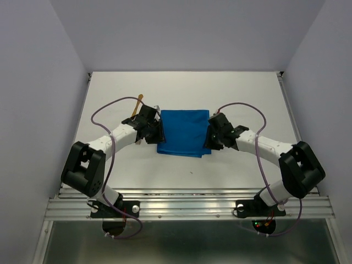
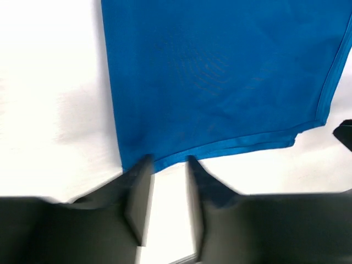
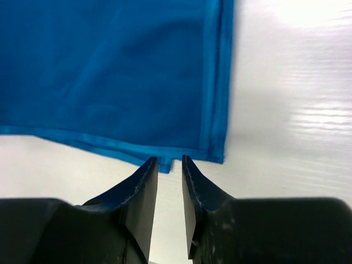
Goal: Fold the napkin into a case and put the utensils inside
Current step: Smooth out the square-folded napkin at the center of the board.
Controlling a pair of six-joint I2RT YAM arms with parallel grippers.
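1. utensil (image 1: pixel 140 102) on desk (image 1: pixel 110 93), upper left, just beyond left arm (image 1: pixel 118 137).
2. left fingers (image 2: pixel 140 192) apart, bare desk between; tips at napkin (image 2: pixel 220 77) hem.
3. napkin folded flat, frame centre in top view.
4. right fingers (image 3: pixel 144 192) narrowly apart, hem corner at tips.

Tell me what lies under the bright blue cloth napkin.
The bright blue cloth napkin rests on the white table, visible around its edges. Anything else beneath is hidden.

A lab booth: plain walls (image 1: pixel 33 82) enclose a white table (image 1: pixel 110 93) with aluminium rails (image 1: pixel 187 206).
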